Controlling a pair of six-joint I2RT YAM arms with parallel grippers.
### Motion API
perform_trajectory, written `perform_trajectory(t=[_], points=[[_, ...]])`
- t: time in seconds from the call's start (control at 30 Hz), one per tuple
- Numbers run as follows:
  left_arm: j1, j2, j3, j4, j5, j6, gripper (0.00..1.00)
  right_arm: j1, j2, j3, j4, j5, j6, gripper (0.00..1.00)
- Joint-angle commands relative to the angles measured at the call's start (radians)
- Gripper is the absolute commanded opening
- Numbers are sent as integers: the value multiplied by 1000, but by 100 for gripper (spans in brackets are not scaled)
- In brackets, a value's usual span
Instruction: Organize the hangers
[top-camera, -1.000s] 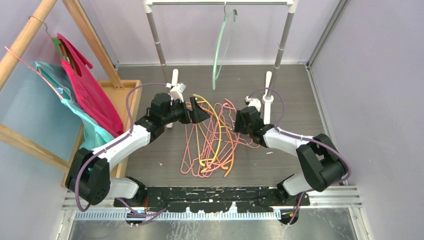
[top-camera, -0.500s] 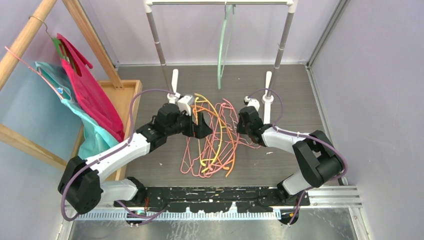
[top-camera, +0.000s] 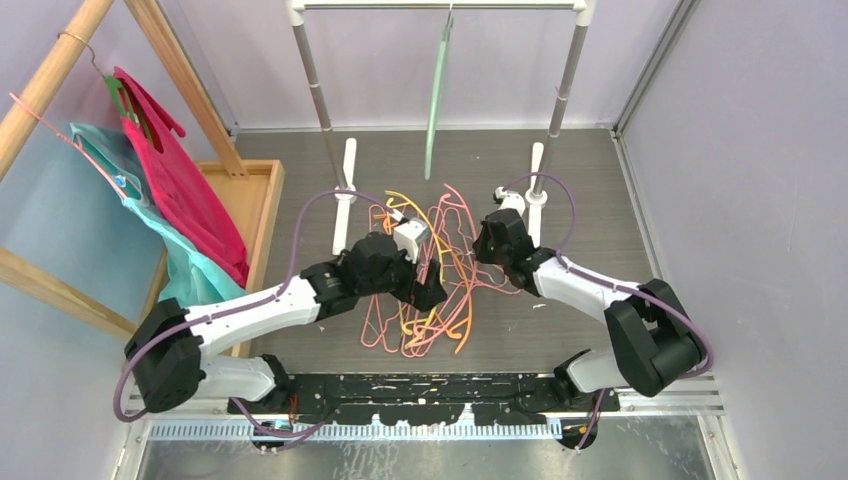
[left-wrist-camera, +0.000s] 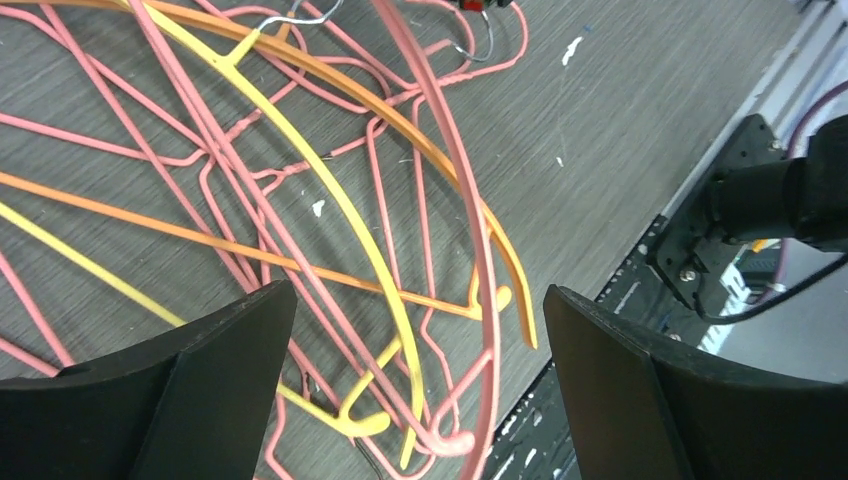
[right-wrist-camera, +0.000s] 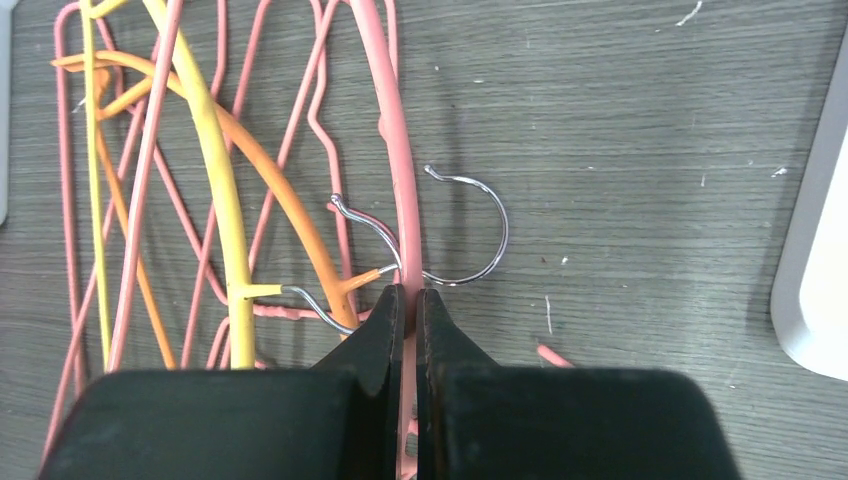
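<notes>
Right gripper (right-wrist-camera: 405, 300), at 2 o'clock of the hanger pile (top-camera: 450, 300): fingers pinching a thick pink hanger (right-wrist-camera: 395, 130). Left gripper (left-wrist-camera: 420, 290): fingers spread wide above the pile.

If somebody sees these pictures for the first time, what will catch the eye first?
First, the tangle of pink, orange and yellow hangers lying in the middle of the scene. Next, the right gripper, shut on a thick pink hanger at the pile's right edge, while the left gripper hovers wide open above the pile. Behind, one grey-green hanger hangs alone on the white rail.
</notes>
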Motion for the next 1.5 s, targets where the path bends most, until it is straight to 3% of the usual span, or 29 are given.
perform_trajectory(t=[0.0, 0.4, 0.9, 1.03, 1.1, 1.17, 1.27, 1.33, 1.47], points=[[-51, 79, 44, 64, -97, 14, 97, 2, -44, 27, 43, -57, 34, 1], [-170, 231, 144, 48, -244, 34, 96, 34, 5, 64, 59, -69, 52, 1], [-207, 136, 205, -218, -548, 69, 97, 44, 123, 125, 63, -85, 32, 1], [-210, 136, 220, -224, -552, 79, 96, 53, 133, 129, 63, -85, 34, 2], [-217, 134, 216, -200, -531, 75, 96, 56, 126, 127, 60, -82, 33, 13], [-228, 142, 216, -171, -511, 80, 96, 57, 116, 127, 51, -70, 31, 35], [-237, 174, 226, -147, -483, 81, 95, 57, 91, 128, 26, -35, 28, 56], [-247, 198, 231, -132, -471, 86, 93, 58, 73, 128, 8, -7, 21, 64], [-259, 253, 237, -99, -438, 71, 82, 57, 40, 120, -15, 68, 11, 69]])
